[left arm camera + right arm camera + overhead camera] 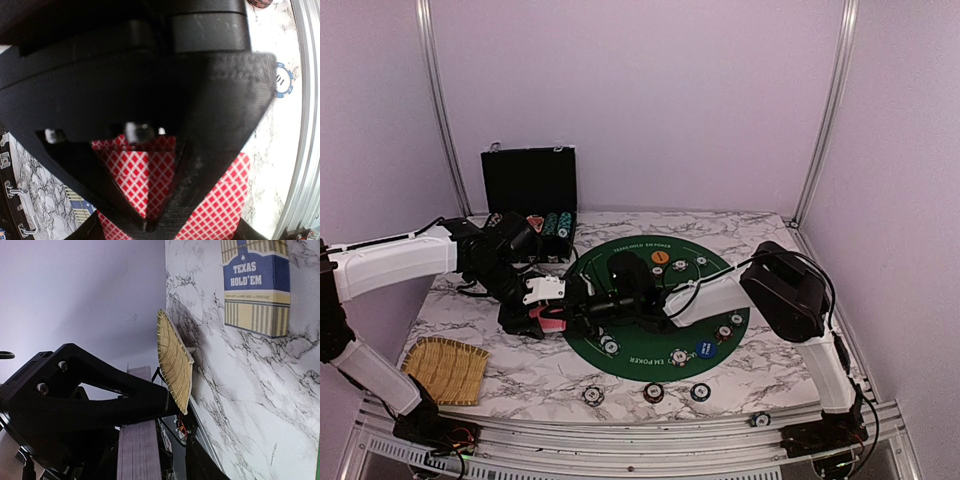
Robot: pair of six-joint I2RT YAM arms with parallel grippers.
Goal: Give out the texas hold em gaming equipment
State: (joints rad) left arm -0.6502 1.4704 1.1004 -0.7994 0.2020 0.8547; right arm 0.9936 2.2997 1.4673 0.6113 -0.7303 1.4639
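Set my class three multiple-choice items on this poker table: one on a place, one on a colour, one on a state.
1. The straw mat lies at the: A near-left corner; B far-right corner; C centre.
2. The round felt is: A blue; B green; C red.
3. The left gripper is: A open, empty; B shut, empty; C shut on playing cards.
Key: A, it lies at bottom left of the top view; B, plainly green; C, red checked cards are pinched between its fingers.
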